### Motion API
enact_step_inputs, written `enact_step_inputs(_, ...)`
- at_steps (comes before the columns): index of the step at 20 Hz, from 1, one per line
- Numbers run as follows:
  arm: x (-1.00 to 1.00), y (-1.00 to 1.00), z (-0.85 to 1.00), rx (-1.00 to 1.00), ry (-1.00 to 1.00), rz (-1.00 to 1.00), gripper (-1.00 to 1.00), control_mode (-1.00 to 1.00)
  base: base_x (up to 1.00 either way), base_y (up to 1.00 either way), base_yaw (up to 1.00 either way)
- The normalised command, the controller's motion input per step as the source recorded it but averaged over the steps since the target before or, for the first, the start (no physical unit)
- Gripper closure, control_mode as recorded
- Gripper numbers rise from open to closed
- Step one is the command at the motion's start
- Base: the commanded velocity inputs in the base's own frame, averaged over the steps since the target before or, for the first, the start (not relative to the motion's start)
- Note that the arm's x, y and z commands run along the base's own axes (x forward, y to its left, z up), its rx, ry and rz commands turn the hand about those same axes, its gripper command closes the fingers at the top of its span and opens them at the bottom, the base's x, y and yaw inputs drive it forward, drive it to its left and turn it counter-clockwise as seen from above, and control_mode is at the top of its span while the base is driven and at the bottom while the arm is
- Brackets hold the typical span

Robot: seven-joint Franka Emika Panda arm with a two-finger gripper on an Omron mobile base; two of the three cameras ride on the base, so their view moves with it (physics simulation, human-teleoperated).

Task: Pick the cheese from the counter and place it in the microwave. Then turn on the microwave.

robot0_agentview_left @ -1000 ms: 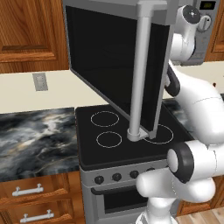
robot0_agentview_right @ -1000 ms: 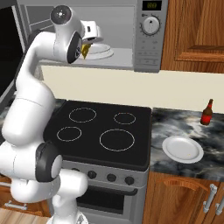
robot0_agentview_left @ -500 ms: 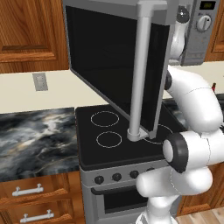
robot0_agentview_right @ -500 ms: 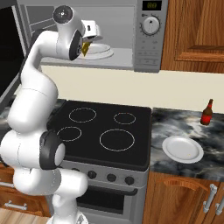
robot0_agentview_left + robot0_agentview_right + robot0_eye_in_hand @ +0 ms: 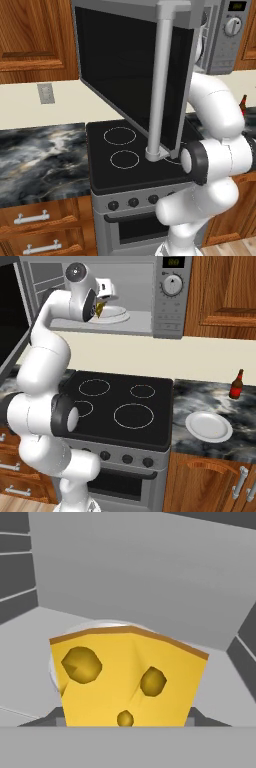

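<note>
My gripper (image 5: 102,304) is shut on the cheese (image 5: 99,309), a yellow wedge with holes. It holds the wedge inside the open microwave (image 5: 172,301), just above the white turntable plate (image 5: 119,315). The hand view has the cheese (image 5: 127,677) close up, with the plate rim (image 5: 100,626) behind it and the grey cavity walls around. Dark fingers (image 5: 201,718) show at the wedge's lower corners. The microwave door (image 5: 125,75) hangs swung wide open with its long silver handle (image 5: 160,85). The marbled counter (image 5: 200,396) lies to the right of the stove.
A black stovetop (image 5: 125,406) with ring marks sits under the microwave. On the counter to the right are a white plate (image 5: 208,426) and a brown bottle (image 5: 236,385). The open door juts out over the stove's left side. More counter (image 5: 40,160) lies left of the stove.
The arm has stretched a little further toward the microwave cavity, carrying the cheese deeper in over the turntable plate. The grip has not changed.
</note>
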Motion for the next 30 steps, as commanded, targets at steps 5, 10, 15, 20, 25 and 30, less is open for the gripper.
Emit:
enact_step_inputs(5,0.32,0.07,-0.01,0.00,0.00,0.00,1.00,-1.00,0.00,0.00,0.00)
enact_step_inputs(10,0.32,0.04,-0.11,0.00,0.00,0.00,1.00,-1.00,0.00,0.00,0.00)
enact_step_inputs(15,0.10,0.00,-0.17,0.00,-0.05,0.00,1.00,-1.00,0.00,0.00,0.00)
enact_step_inputs(20,0.09,0.00,-0.12,0.00,-0.06,0.00,1.00,-1.00,0.00,0.00,0.00)
enact_step_inputs(25,0.10,0.00,-0.09,0.00,-0.08,0.00,1.00,-1.00,0.00,0.00,0.00)
enact_step_inputs(30,0.24,0.00,0.00,0.00,-0.07,0.00,1.00,-1.00,0.00,0.00,0.00)
